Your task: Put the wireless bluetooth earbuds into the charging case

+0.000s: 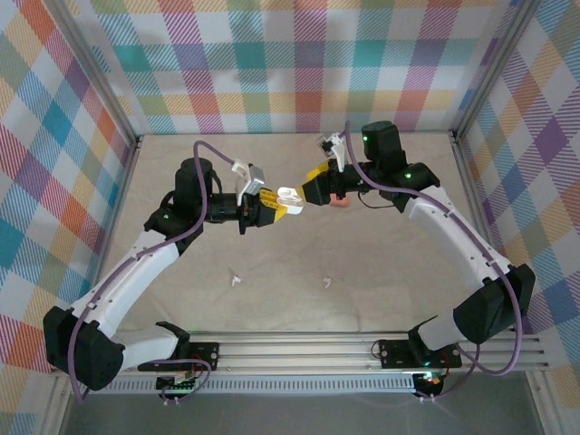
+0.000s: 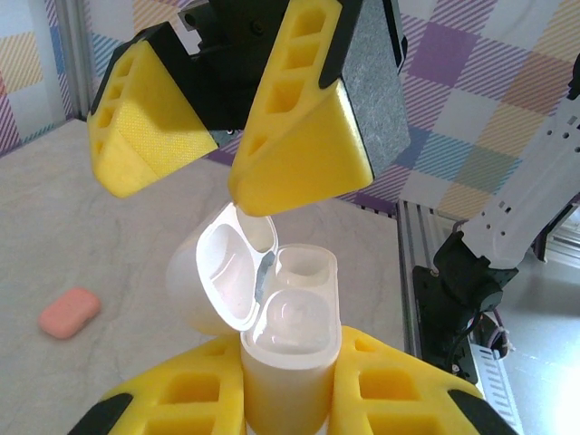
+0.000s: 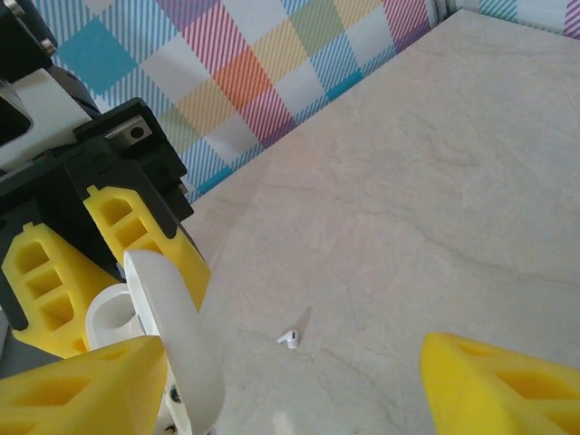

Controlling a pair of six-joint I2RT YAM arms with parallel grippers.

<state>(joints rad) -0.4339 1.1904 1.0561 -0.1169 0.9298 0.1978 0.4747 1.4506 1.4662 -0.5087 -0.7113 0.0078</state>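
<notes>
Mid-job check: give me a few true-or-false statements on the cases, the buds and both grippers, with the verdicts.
1. The left gripper is clamped on the white charging case. True.
2. That case's lid is closed. False: it is flipped open.
3. The right gripper is carrying an earbud. False: its jaws stand open with nothing between them, close to the open lid.
4. Two white earbuds lie on the table. True.
5. The pink case lies closed on the table. True.
</notes>
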